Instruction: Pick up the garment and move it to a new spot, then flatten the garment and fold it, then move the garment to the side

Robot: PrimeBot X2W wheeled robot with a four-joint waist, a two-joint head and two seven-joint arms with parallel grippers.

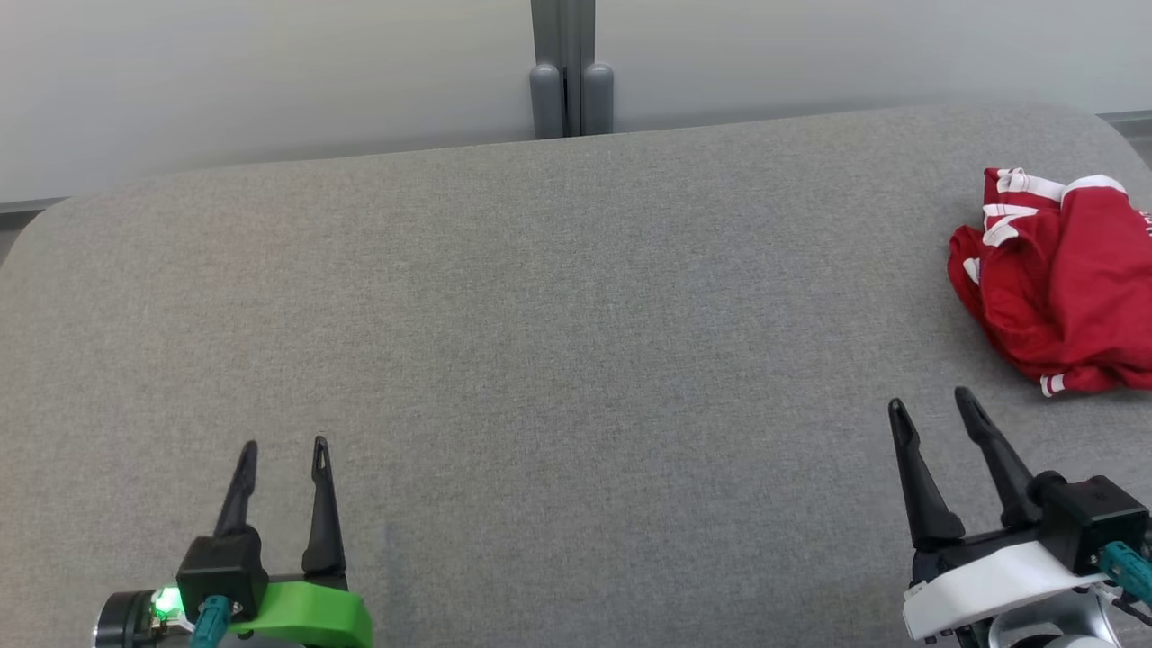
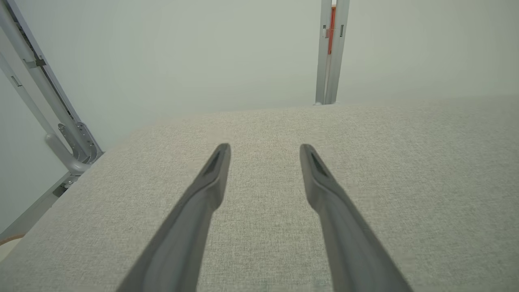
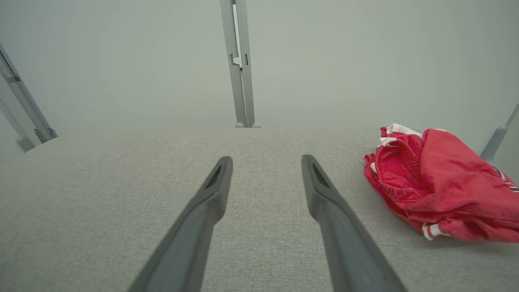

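A crumpled red garment (image 1: 1062, 288) with white trim lies in a heap at the far right of the grey padded table (image 1: 540, 342). The right wrist view has the garment (image 3: 442, 186) to the right of its fingers. My right gripper (image 1: 931, 405) hovers open near the table's front right, just short of the garment and a little to its left, with nothing between its fingers. Low at the front left, my left gripper (image 1: 283, 447) is open and empty, far from the garment. From the left wrist, the left gripper (image 2: 265, 148) spreads over bare grey fabric.
A pale wall with a grey vertical post (image 1: 570, 72) stands behind the table's far edge. A slanted metal frame (image 2: 52, 117) rises off the table's left corner. The garment lies close to the table's rounded right corner.
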